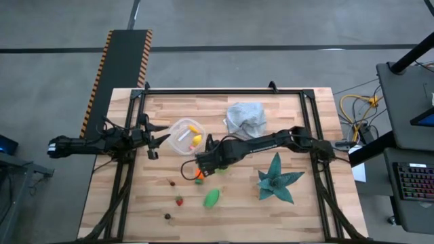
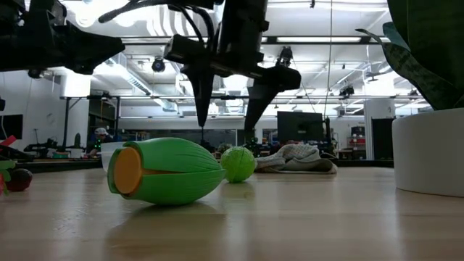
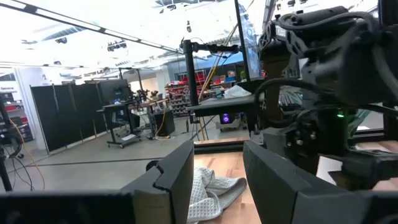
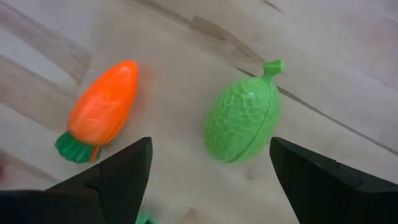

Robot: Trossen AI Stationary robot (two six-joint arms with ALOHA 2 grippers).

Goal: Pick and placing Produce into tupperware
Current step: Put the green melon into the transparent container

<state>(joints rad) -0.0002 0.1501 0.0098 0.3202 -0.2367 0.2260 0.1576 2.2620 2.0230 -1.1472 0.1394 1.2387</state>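
The clear tupperware (image 1: pixel 186 135) stands on the table with yellow pieces (image 1: pixel 196 137) inside. My right gripper (image 1: pixel 206 163) hangs open above the table, pointing down. In its wrist view its gripper (image 4: pixel 208 180) is over the gap between an orange carrot (image 4: pixel 102 109) and a round green fruit (image 4: pixel 244 121); both lie on the wood, untouched. A green oval piece (image 1: pixel 212 197), a red strawberry (image 1: pixel 179 200) and small dark brown pieces (image 1: pixel 167 216) lie nearer the near edge. My left gripper (image 1: pixel 153 139) waits open beside the tupperware's left side.
A grey cloth (image 1: pixel 245 117) lies crumpled near the far edge. The teal spiky leafy piece (image 1: pixel 277 179) in its white pot (image 2: pixel 428 152) stands right of the produce. In the low view the green oval (image 2: pixel 167 172) lies in front of the round green fruit (image 2: pixel 238 164).
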